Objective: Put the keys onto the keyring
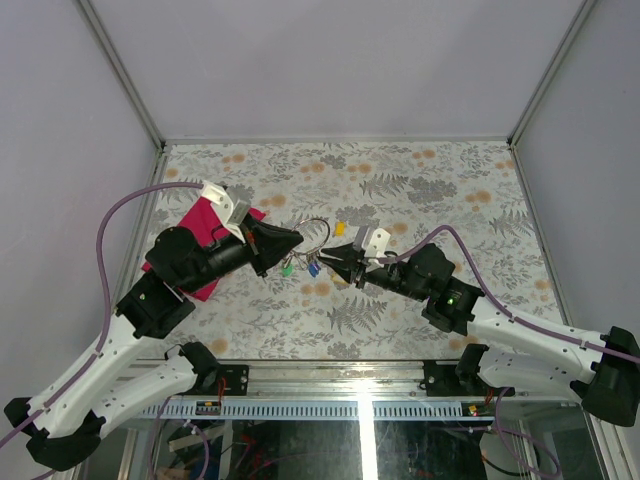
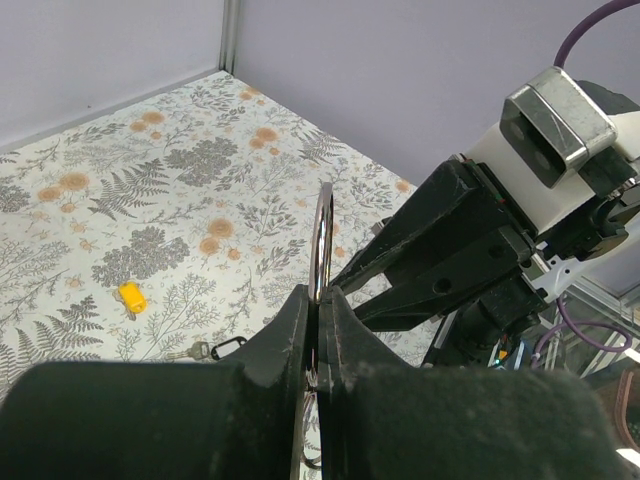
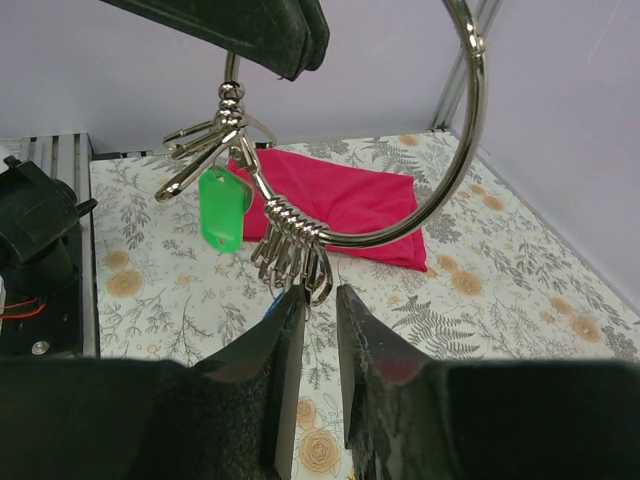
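Note:
My left gripper (image 2: 320,292) is shut on the keyring (image 2: 322,235), a large silver wire ring held upright above the table. In the right wrist view the keyring (image 3: 447,185) carries a bunch of small clasp loops (image 3: 295,250) and a key with a green tag (image 3: 222,208). A blue tag (image 3: 272,306) peeks out beside my right gripper (image 3: 320,292), which is open by a narrow gap just under the loops with nothing between its fingers. On the table lie a yellow-tagged key (image 2: 132,297) and a black-tagged key (image 2: 226,346). From above, the two grippers (image 1: 298,238) (image 1: 331,256) meet at the table's middle.
A red cloth (image 3: 340,195) lies on the table behind the keyring, under the left arm (image 1: 205,225). Grey walls with metal frame posts (image 1: 120,70) enclose the floral table on three sides.

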